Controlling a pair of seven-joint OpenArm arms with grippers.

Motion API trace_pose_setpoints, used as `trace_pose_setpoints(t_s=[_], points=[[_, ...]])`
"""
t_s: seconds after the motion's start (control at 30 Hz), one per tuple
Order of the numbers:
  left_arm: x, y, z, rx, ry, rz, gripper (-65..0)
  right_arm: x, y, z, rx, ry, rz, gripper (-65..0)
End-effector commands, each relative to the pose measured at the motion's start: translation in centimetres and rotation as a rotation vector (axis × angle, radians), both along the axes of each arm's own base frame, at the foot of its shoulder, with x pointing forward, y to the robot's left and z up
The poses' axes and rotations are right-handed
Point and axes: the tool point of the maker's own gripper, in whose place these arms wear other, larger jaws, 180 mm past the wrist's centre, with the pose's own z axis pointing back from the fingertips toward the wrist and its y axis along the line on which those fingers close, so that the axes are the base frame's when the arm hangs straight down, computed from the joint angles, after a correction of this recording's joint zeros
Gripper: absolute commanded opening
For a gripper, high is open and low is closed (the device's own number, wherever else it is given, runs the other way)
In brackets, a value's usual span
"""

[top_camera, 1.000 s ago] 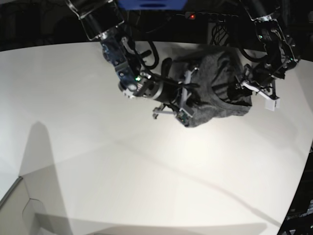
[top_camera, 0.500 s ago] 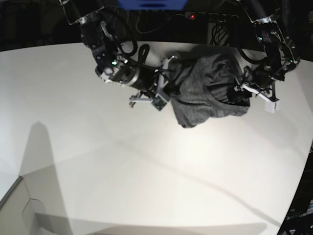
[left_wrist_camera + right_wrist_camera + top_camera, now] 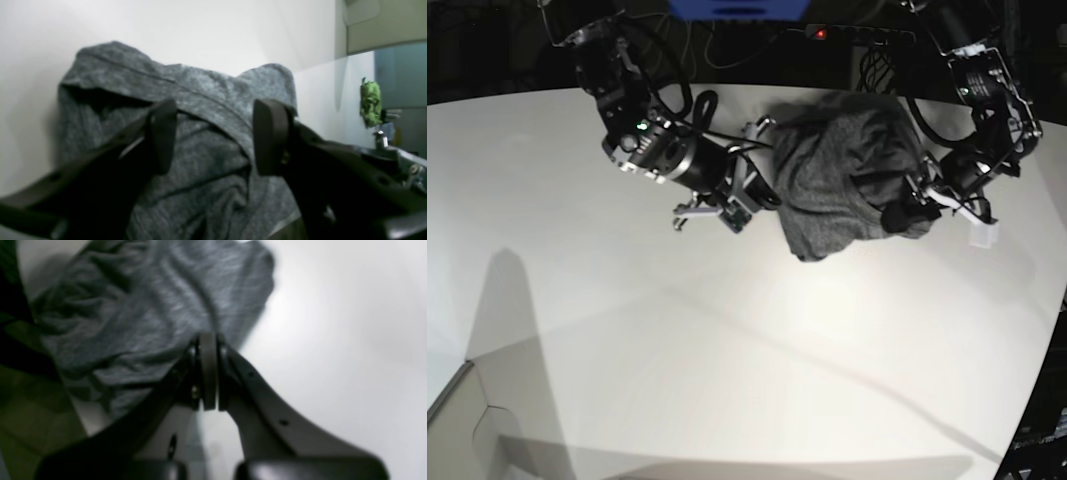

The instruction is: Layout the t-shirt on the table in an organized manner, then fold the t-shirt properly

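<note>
The dark heather-grey t-shirt lies bunched in a heap at the far right of the white table. My left gripper is at the heap's right edge. In its wrist view it stands open, both pads above the t-shirt. My right gripper is at the heap's left edge. Its fingers are shut, with the t-shirt just behind the tips and bare table to the right. I see no cloth between them.
The table's curved back edge runs just behind both arms, with dark equipment and cables beyond. A green object shows off past the table in the left wrist view. A pale box corner sits at the bottom left.
My right arm has drawn back to the left, off the heap, staying shut and uncovering the shirt's left side. The left gripper has risen slightly at the right edge, still open.
</note>
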Motion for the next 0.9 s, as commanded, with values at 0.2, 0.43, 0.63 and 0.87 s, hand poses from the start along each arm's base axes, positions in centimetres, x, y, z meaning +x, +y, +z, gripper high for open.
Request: trace_pose_setpoints(t_s=[0.2,0.43,0.63,0.87], points=[[-4.0,4.5,1.7,0.084,-0.026,0.119,-23.3,0.0,-2.0,1.7,0.016,-0.050,-0.034,-54.8],[-6.6,6.3,-0.8,0.067,0.061,0.190,-0.8,-1.1,-3.0,0.9,0.003,-0.026,-0.052,-48.4],[-5.9,3.4,-3.4,0.029,0.133,0.116,0.0,-1.6,-2.9,1.2,0.010,-0.026,-0.050,-48.4],[-5.8,1.7,-5.3,0.051,0.193,0.055,0.0,-1.2,-4.5,1.1,0.001,-0.026,-0.100,-48.4]])
